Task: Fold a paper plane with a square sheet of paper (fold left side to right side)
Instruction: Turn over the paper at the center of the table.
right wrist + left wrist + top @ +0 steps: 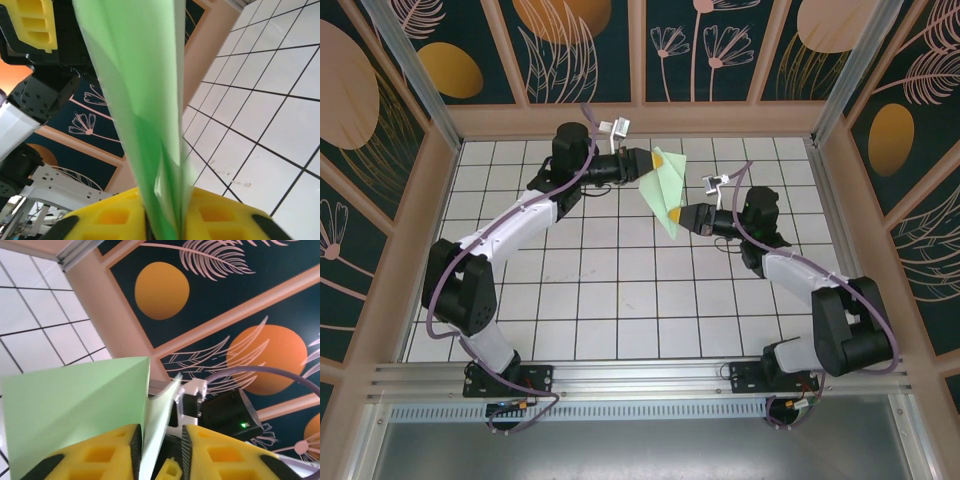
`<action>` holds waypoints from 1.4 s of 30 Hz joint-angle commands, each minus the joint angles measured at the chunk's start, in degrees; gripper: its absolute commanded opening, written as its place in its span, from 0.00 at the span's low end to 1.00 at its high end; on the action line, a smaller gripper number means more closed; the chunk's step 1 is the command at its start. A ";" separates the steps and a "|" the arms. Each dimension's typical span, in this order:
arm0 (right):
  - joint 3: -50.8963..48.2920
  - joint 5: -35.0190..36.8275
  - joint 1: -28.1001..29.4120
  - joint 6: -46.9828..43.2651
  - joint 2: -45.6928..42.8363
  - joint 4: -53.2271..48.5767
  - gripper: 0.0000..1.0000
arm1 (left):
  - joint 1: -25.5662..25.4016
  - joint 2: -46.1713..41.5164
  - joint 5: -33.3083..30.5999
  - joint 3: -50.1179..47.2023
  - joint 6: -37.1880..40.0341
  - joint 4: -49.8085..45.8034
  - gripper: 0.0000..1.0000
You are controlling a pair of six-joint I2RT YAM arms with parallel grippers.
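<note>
**Q:** Where is the paper plane (pixel 667 186) in the overhead view?

**A:** It hangs in the air above the white tiled surface (pixel 620 300), toward the far side, stretched between the two arms. It is pale green, broader toward its far end and narrowing to a point at its near end. The left gripper (pixel 642 159) meets it at the far, broad end. The right gripper (pixel 678 214) meets it close to the pointed end.

**Q:** How does each gripper stand?

**A:** Left wrist view: the two yellow fingers (pixel 100 457) are parted, with a dark gap beside the paper. A thin folded edge runs up through that gap, and a broad flap spreads above the left-hand finger. The jaws are partly open and not pressed onto the paper. Right wrist view: the fingers close in from both sides and the green layers fill the space between them, so this gripper has hold of the plane. The paper rises from that grip toward the left gripper at the upper left
</note>
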 commanded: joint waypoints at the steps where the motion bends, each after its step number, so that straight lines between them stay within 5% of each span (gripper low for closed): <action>1: 2.44 2.24 0.24 -7.14 -3.12 -8.26 0.18 | 0.17 -2.00 -3.75 1.91 6.74 -7.26 0.43; 5: 5.06 7.81 0.12 -15.38 -4.88 -21.87 0.14 | 2.01 -5.98 -10.40 1.43 11.57 -13.56 0.61; 10: 12.07 25.97 2.30 -26.99 -5.79 -44.40 0.12 | 3.18 -13.65 -23.92 -1.47 18.98 -21.81 0.70; 19: 28.87 84.07 21.33 -25.58 2.52 -75.64 0.12 | 3.18 -32.94 -43.01 -18.91 20.27 -18.77 0.72; 23: 38.43 99.42 27.93 -17.81 14.44 -91.56 0.12 | 3.19 -40.48 -50.61 -22.66 20.16 -19.25 0.73; 32: 54.40 110.15 37.28 -9.55 40.90 -111.39 0.12 | 3.18 -46.62 -52.62 -27.99 19.48 -18.13 0.76; 38: 59.93 109.07 39.89 -10.84 51.97 -113.78 0.13 | 3.23 -45.71 -50.79 -29.44 18.22 -17.14 0.76; 42: 60.39 105.17 41.01 -13.21 53.65 -111.38 0.23 | 3.18 -44.92 -49.91 -29.43 18.21 -17.26 0.76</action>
